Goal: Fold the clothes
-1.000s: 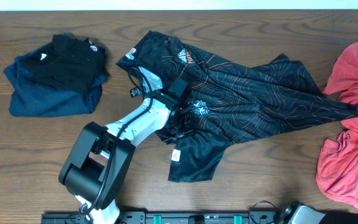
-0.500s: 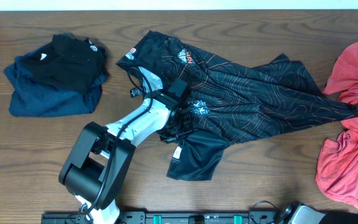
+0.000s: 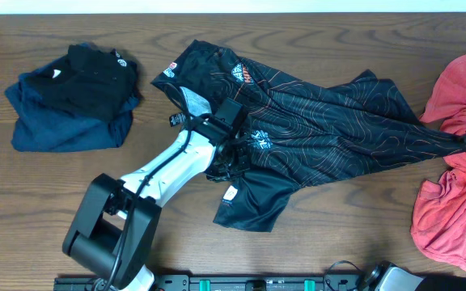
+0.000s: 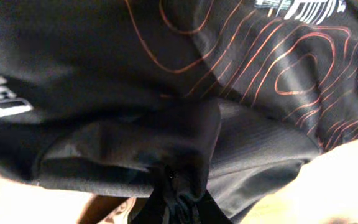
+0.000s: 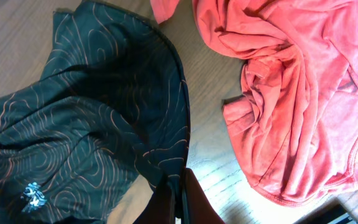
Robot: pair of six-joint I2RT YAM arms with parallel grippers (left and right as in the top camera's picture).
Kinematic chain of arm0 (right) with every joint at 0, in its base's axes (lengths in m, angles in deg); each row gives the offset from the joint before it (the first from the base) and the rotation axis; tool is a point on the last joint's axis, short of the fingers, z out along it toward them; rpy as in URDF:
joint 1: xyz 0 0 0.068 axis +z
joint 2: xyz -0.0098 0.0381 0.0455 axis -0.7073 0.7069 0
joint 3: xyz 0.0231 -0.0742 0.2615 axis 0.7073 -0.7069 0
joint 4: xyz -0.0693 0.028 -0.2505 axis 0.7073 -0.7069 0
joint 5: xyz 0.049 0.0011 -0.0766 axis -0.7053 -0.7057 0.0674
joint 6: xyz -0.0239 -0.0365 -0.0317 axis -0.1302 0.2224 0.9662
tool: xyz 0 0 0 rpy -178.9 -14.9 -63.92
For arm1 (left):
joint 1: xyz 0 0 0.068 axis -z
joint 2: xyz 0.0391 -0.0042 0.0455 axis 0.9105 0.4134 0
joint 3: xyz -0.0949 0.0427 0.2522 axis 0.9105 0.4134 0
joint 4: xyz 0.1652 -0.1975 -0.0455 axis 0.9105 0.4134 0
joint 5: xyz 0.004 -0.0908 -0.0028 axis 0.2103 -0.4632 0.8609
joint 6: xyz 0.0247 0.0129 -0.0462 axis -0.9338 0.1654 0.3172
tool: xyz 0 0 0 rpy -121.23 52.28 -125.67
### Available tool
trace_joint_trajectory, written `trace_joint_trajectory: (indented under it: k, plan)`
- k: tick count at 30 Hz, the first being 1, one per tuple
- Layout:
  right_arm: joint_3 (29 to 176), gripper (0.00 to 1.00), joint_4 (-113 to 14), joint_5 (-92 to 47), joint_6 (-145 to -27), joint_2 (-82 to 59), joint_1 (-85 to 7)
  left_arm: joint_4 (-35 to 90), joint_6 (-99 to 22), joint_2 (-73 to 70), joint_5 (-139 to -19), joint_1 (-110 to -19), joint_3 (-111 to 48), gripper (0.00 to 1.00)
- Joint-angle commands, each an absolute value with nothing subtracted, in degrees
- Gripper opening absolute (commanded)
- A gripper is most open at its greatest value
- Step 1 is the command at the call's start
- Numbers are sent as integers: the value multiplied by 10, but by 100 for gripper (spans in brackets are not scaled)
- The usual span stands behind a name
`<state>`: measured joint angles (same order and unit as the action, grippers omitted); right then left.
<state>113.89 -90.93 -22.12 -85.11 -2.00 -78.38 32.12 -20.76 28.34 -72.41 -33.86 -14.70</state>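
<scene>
The left pincer (image 4: 178, 202) is clamped on a bunched fold of the black sports jersey (image 3: 330, 129). In its wrist view only the dark fingertips show at 6 o'clock, half buried in cloth, so the fold's depth between them cannot be judged. Around them the jersey fills nearly the whole view, with orange contour lines toward 1 o'clock and white lettering cut off at 9 o'clock, too partial to read.

The right pincer (image 5: 180, 199) is closed, its 2 fingers together at 6 o'clock of its own view, where the jersey's hem runs down to them. It looks pinched there, though the contact itself is hidden. Overhead, this pincer is only a dark shape at the 3 o'clock edge.

Overhead, the jersey lies crumpled across the middle of the wooden table (image 3: 338, 242), stretched from 11 o'clock toward 3 o'clock, the left arm covering part of it. A small white label (image 3: 230, 194) shows on its lower flap. The coral-red garment (image 3: 451, 210) is heaped at 3 to 4 o'clock, cut off by the frame. A pile of dark folded clothes (image 3: 71, 105) sits at 10 o'clock, well apart.
</scene>
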Motion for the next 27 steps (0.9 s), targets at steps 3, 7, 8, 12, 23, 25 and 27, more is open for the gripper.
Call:
trace_joint_trajectory:
  k: [3,7,8,12,23,25,27]
  plan:
    - [1152,1,-910,-215,-843,-24,-787,355,-191,301,-717,-335,-140,9]
    - [1152,1,-910,-215,-841,-24,-788,354,-190,309,-717,-331,-127,9]
    - [1152,1,-910,-215,-841,-24,-788,353,-190,309,-717,-331,-123,9]
    - [1152,1,-909,-215,-841,-24,-788,353,-190,309,-717,-331,-111,10]
    - [1152,1,-907,-215,-841,-24,-788,355,-190,309,-717,-330,-111,29]
    - [1152,1,-907,-215,-841,-24,-788,355,-190,309,-717,-330,-111,30]
    - [1152,1,-907,-215,-841,-24,-788,355,-190,309,-717,-330,-110,30]
